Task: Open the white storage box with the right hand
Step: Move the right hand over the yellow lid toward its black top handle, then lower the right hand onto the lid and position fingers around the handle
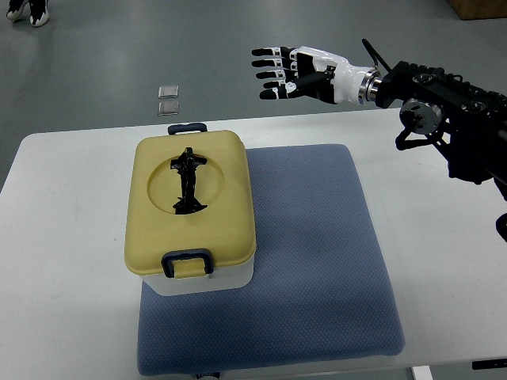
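The white storage box (190,214), its yellow lid (190,198) shut, rests on the blue mat (317,261) at the bench's (63,237) nine o'clock side, while the right robot hand (297,74) hovers open at one o'clock, probably to approach the dark latch (188,262).

The box (190,214) sits on the left part of the mat (317,261), which lies on the worktop (63,237). The right hand (297,75) hovers just right of centre, beyond the worktop's far edge.

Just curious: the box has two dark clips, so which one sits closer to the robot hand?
The far clip, at the lid's top edge in the picture; the other clip is on the near edge.
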`<control>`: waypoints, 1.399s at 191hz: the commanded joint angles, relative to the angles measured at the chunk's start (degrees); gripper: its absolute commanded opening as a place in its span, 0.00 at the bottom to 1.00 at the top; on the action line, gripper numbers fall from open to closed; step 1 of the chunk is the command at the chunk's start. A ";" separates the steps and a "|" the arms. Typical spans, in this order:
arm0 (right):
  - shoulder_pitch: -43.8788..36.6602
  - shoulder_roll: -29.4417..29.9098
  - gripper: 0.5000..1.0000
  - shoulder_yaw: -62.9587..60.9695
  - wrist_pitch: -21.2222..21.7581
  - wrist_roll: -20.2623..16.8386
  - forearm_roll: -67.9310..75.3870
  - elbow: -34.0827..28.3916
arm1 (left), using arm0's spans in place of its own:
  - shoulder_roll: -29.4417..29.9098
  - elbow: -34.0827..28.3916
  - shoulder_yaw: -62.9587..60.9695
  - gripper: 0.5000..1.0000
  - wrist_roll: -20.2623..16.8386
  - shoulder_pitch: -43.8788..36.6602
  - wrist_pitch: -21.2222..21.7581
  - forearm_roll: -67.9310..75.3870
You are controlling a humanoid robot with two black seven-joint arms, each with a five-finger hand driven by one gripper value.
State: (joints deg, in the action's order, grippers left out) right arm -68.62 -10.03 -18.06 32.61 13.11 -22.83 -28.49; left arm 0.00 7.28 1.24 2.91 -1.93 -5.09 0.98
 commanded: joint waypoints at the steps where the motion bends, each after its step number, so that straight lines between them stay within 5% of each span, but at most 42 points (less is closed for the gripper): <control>1: -1.08 -0.78 0.85 -0.04 -0.27 2.80 -6.26 -2.63 | 0.00 0.02 -0.01 1.00 -0.01 0.00 0.00 -0.01; 69: -4.77 -4.38 0.85 0.04 -0.71 8.51 -31.13 -15.28 | 0.00 0.02 -0.01 1.00 -0.01 0.00 0.00 -0.01; 267: -16.02 4.05 0.85 4.70 -1.41 15.28 -69.19 -25.48 | 0.00 0.02 -0.01 1.00 -0.01 0.00 0.00 -0.01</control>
State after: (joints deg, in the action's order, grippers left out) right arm -84.59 -6.09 -14.70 31.42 27.76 -89.80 -53.27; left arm 0.00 7.30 1.23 2.91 -1.93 -5.10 0.96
